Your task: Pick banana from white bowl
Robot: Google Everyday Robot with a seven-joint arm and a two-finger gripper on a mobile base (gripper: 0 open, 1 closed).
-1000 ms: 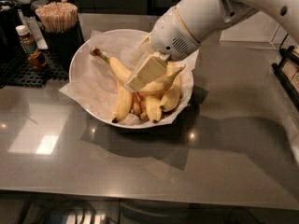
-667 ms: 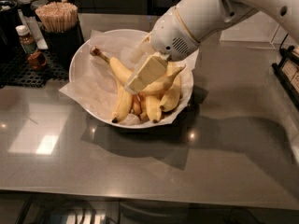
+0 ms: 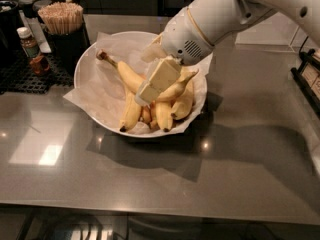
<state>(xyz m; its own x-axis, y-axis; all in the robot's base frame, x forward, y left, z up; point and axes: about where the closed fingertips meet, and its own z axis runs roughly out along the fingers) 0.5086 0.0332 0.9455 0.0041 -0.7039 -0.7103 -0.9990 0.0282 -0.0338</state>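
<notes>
The white bowl [image 3: 83, 70], lined with crinkled white paper, stands on the grey counter left of centre. The banana [image 3: 128, 75] lies in it, long and curved, its brown-tipped stem pointing to the upper left. My gripper [image 3: 152, 84] is down inside the bowl, right over the banana's middle, and hides that part. My white arm reaches in from the upper right. Shorter yellow bananas [image 3: 131, 113] and a small orange-tinted one [image 3: 146, 115] lie at the bowl's front.
A black holder of wooden sticks [image 3: 61, 18] and a small bottle [image 3: 28, 43] stand on a black mat [image 3: 20, 76] at the far left. A dark object [image 3: 310, 74] sits at the right edge. The grey counter [image 3: 150, 184] spreads out in front.
</notes>
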